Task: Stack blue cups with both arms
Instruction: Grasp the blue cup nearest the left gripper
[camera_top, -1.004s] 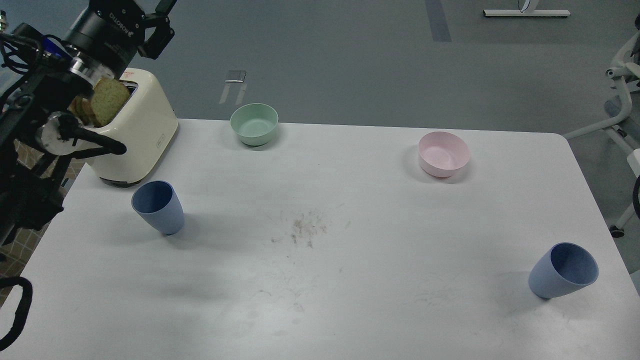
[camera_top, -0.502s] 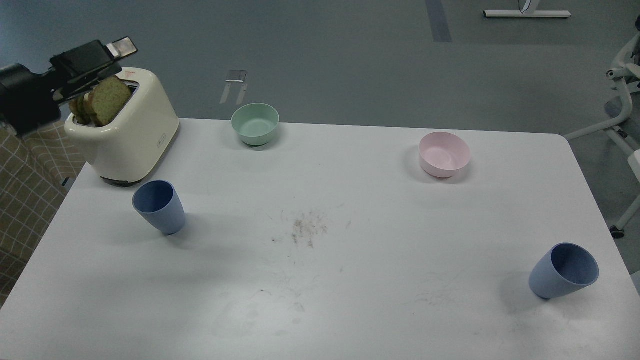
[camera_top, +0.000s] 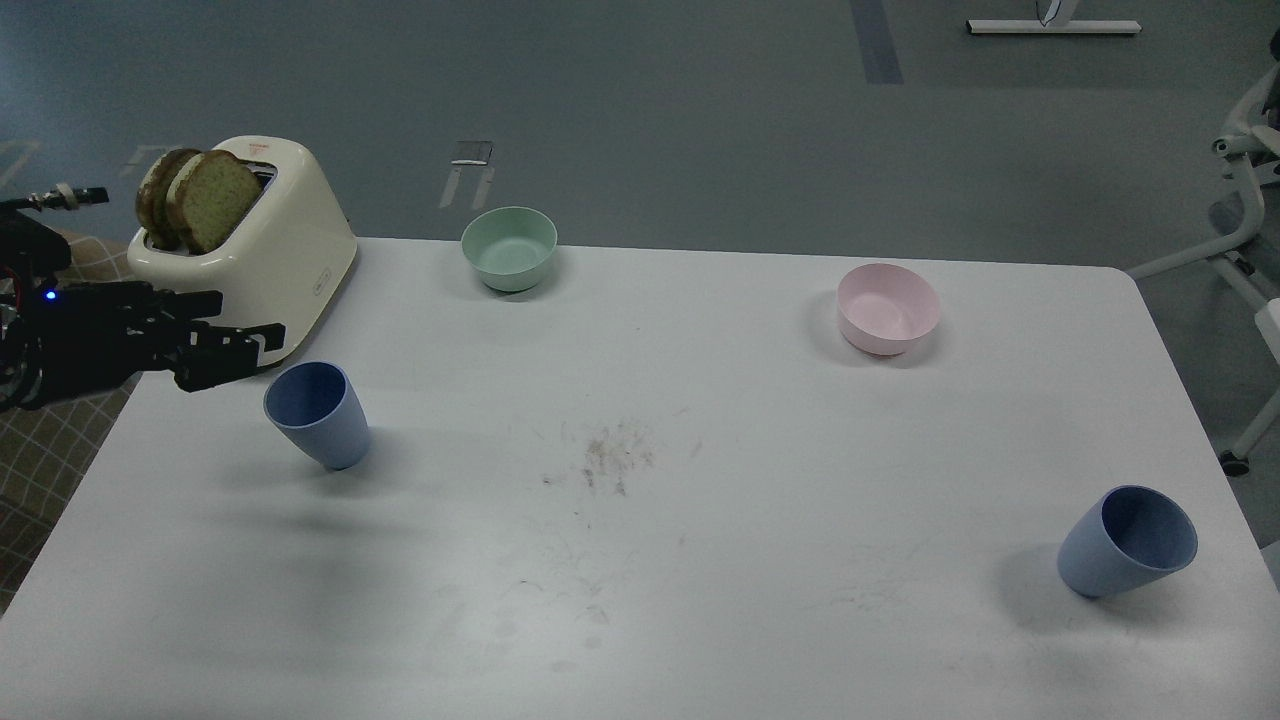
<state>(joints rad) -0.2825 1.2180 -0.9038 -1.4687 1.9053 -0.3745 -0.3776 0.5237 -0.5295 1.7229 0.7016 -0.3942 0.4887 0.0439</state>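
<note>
so here's the setup: a white table (camera_top: 640, 600) with two blue cups on it, well apart from each other. the left blue cup (camera_top: 317, 414) stands upright near the left edge, just in front of the toaster, and as far as i can see there's nothing in it, just the darker blue inside. the right blue cup (camera_top: 1128, 541) is way over by the front right corner, also upright on its narrow base, mouth facing up and toward the camera, and it looks empty too. so the cups are not stacked, each one on its own side.

at the back there's a pale green bowl (camera_top: 509, 248) near the far edge and a pink bowl (camera_top: 888, 308) further right, both sitting open side up with nothing visible inside.

the cream toaster (camera_top: 262, 275) sits at the back left corner with two slices of brown bread (camera_top: 198, 200) sticking up out of its slots.

the left gripper (camera_top: 243, 343) comes in from the left edge, held level in front of the toaster, just beside the left cup's rim but not touching it. the two black fingers look slightly parted with nothing between them, so it's released, not gripping anything. the right arm isn't in the shot at all.

middle of the table has a smudge of brownish crumbs (camera_top: 615, 458).
</note>
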